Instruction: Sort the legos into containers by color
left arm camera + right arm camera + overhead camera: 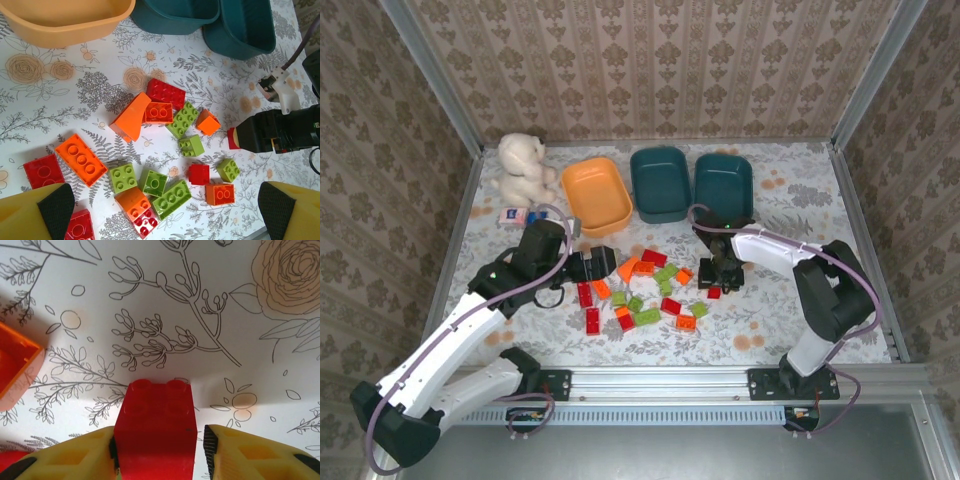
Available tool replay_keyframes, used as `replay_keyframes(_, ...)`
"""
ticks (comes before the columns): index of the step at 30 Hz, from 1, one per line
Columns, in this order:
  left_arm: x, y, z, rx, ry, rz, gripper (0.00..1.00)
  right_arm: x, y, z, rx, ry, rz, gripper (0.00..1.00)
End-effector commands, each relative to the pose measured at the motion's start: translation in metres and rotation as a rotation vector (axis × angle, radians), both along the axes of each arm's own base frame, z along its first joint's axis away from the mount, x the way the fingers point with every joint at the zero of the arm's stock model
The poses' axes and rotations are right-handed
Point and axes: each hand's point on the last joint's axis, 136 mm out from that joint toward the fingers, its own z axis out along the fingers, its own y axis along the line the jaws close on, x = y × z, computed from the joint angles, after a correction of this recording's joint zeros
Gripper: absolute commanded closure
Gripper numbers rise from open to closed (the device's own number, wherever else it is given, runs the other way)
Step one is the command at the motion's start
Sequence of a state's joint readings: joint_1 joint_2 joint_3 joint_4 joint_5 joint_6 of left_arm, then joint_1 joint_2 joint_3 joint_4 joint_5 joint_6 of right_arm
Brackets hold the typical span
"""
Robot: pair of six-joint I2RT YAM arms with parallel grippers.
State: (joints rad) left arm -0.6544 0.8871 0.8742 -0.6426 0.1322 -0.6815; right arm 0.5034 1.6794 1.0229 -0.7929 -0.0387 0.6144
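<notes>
Red, orange and light green legos (183, 119) are scattered on the flowered surface (790, 300). The orange tub (597, 195) and two teal tubs (660, 185) look empty, so sorting is judged barely begun. One glossy red brick (155, 425) is straddled by the right fingers (250, 455), one pad touching, a slim gap opposite. The left fingers (30, 215) are spread wide over the pile, holding nothing.

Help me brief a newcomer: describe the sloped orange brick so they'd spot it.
Find the orange tub at the back. The brick pile lies before it; the sloped brick sits on its tub-side edge. It alone has a smooth slanted face.
</notes>
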Motion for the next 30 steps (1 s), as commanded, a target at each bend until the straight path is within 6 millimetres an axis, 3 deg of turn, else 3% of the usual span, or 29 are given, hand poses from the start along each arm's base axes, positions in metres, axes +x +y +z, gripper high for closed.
replay_keyframes(1,-0.002,-0.004,-0.001,-0.021,0.01,-0.012,0.02,0.0,0.004,-0.004,0.015,0.013,-0.014,0.52)
replay_keyframes(7,-0.001,-0.009,-0.001,-0.031,0.009,-0.024,0.02,0.001,0.0,-0.005,-0.004,0.009,-0.024,0.6)
replay_keyframes(10,-0.001,-0.009,-0.002,-0.025,0.016,-0.027,0.02,0.005,-0.001,0.004,-0.015,-0.012,-0.02,0.68)
replay_keyframes(12,0.0,-0.009,-0.003,-0.022,0.018,-0.027,0.02,0.011,-0.003,0.023,-0.02,-0.058,-0.015,0.69)
replay_keyframes(15,0.0,-0.009,-0.003,-0.017,0.017,-0.027,0.02,0.03,-0.006,0.069,-0.029,-0.17,0.002,0.69)
replay_keyframes(19,0.002,-0.008,-0.008,-0.002,0.031,-0.013,0.02,0.073,-0.013,0.119,-0.024,-0.292,-0.019,0.68)
replay_keyframes(23,0.006,-0.008,-0.011,0.013,0.04,0.002,0.02,0.134,-0.025,0.135,-0.012,-0.353,-0.075,0.69)
replay_keyframes(26,0.012,-0.009,-0.011,0.022,0.039,0.012,0.02,0.177,-0.033,0.125,-0.019,-0.355,-0.112,0.69)
replay_keyframes(30,0.018,-0.013,-0.008,0.017,0.035,0.023,0.02,0.22,-0.048,0.099,-0.054,-0.32,-0.163,0.7)
